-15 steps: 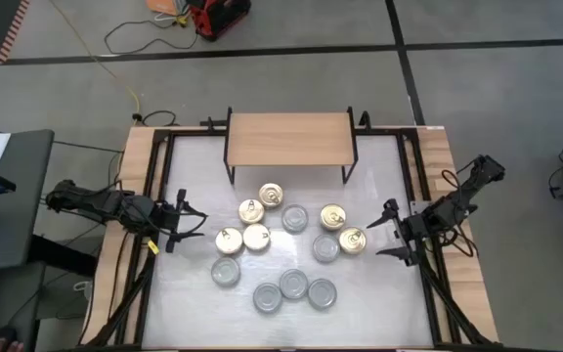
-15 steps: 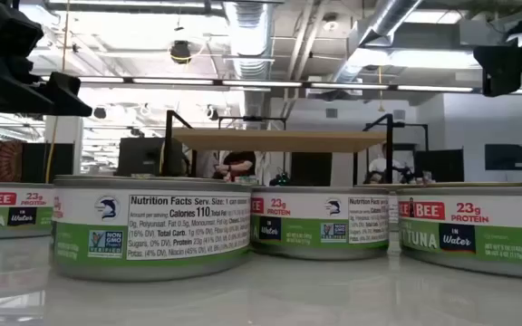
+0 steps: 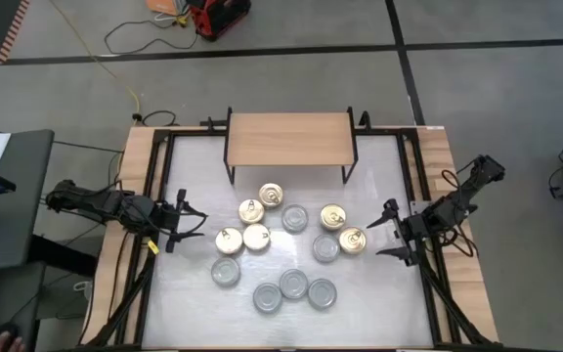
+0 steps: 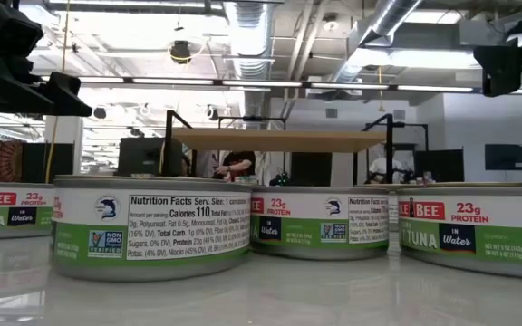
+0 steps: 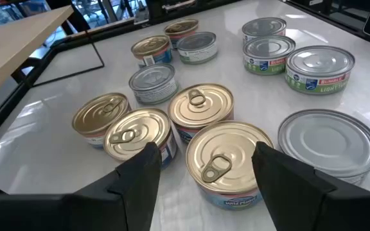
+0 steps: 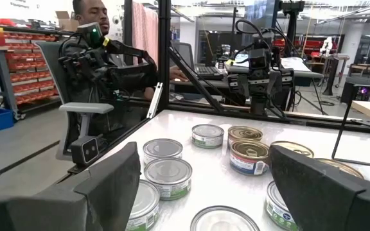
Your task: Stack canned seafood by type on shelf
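Both end effectors are seen open and empty: the left end effector (image 3: 192,227) is held at the left edge of the white worktop (image 3: 379,303), its fingers (image 5: 140,176) spread beside gold-lidded tins (image 5: 227,160), and the right end effector (image 3: 387,233) is held wide at the right edge. The canned seafood (image 3: 286,249) is clustered on the worktop, near of the wooden shelf (image 3: 288,139), on which nothing is seen. On the labels (image 4: 179,231), "Nutrition Facts", "Calories 110", "23g PROTEIN", "TUNA in Water" and "BEE" can be read. A seated person (image 6: 92,25) is visible beyond the worktop.
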